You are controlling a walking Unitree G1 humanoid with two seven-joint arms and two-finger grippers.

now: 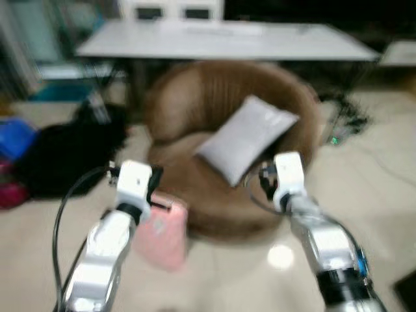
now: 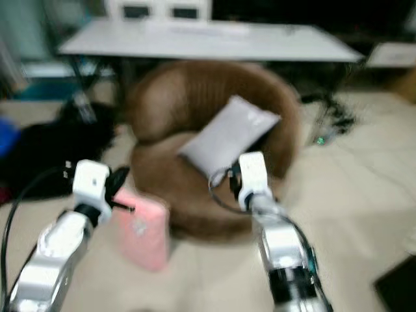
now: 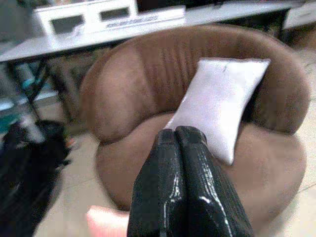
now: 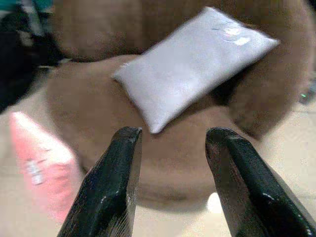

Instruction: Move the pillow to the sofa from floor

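**A:** Where do we stand on this one?

**B:** Not far along, by my reading; the pink pillow (image 1: 162, 233) is down on the pale floor (image 1: 227, 279), propped against the near left side of the round brown sofa (image 1: 214, 97), so the lift is all to come; nothing is carrying it.

**A:** And the grippers?

**B:** The left gripper (image 3: 183, 185) hangs in the air well short of the pink pillow, its two black fingers pressed flat together with nothing between them; the right gripper (image 4: 173, 177) is in the air in front of the sofa, short of the seat, fingers spread wide and empty; it sits to the right of the pink pillow, nearer a grey pillow.

**A:** A grey pillow?

**B:** Yes, the grey pillow (image 1: 248, 136) is already up on the seat, tilted back against the backrest; that one needs no moving, I'd say; the pink one is the floor item.

**A:** How does the pink pillow look?

**B:** Soft and rectangular, standing on its edge and leaning on the sofa; a faint pale mark shows on its face, too blurred to read; the head views are smeared throughout.

**A:** What's left, then?

**B:** Everything, I'd judge; open the left fingers, take hold, raise it, set it on the seat; behind, a white table (image 1: 227, 39) at the far side and a black bag (image 1: 65, 153) to the left stay out of the way.
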